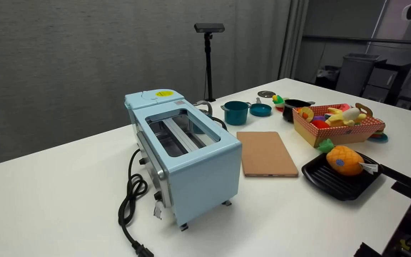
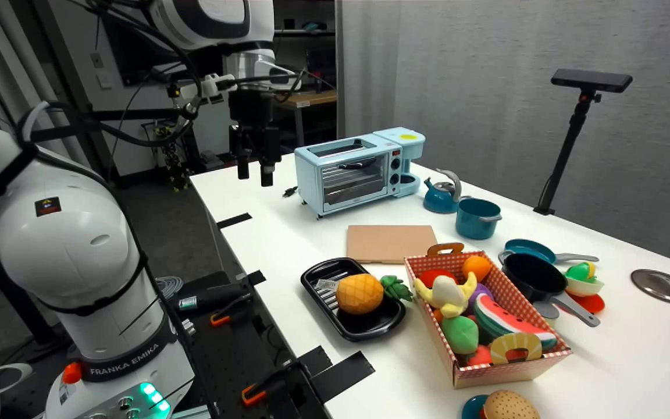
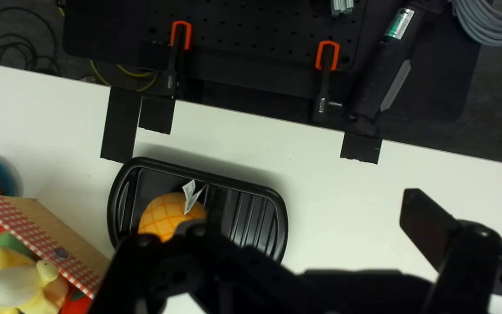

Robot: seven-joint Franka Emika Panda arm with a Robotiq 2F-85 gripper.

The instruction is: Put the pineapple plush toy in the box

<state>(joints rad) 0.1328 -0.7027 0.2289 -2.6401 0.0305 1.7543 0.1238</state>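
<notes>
The pineapple plush toy, orange with green leaves, lies on its side in the black pan in both exterior views [image 1: 345, 160] [image 2: 360, 294]. Its leaves point over the pan's rim toward the box. The box, tan with a red-checked lining and full of toy foods, stands beside the pan in both exterior views [image 1: 337, 138] [image 2: 509, 375]. In the wrist view the pineapple [image 3: 166, 214] is partly behind a finger, its leaves hidden; the box [image 3: 61, 231] is at lower left. My gripper [image 2: 255, 173] is open and empty, high above the table on the toaster's side of the pan. The wrist view shows its fingers [image 3: 314, 209] wide apart.
The black pan [image 2: 335, 319] sits near the table edge. A flat brown board [image 1: 268, 153] lies between it and the light blue toaster [image 1: 205, 178]. Teal pot [image 2: 478, 218], black pot [image 2: 535, 278] and a toy burger [image 2: 509, 405] stand around the box. Clamps [image 3: 326, 78] line the edge.
</notes>
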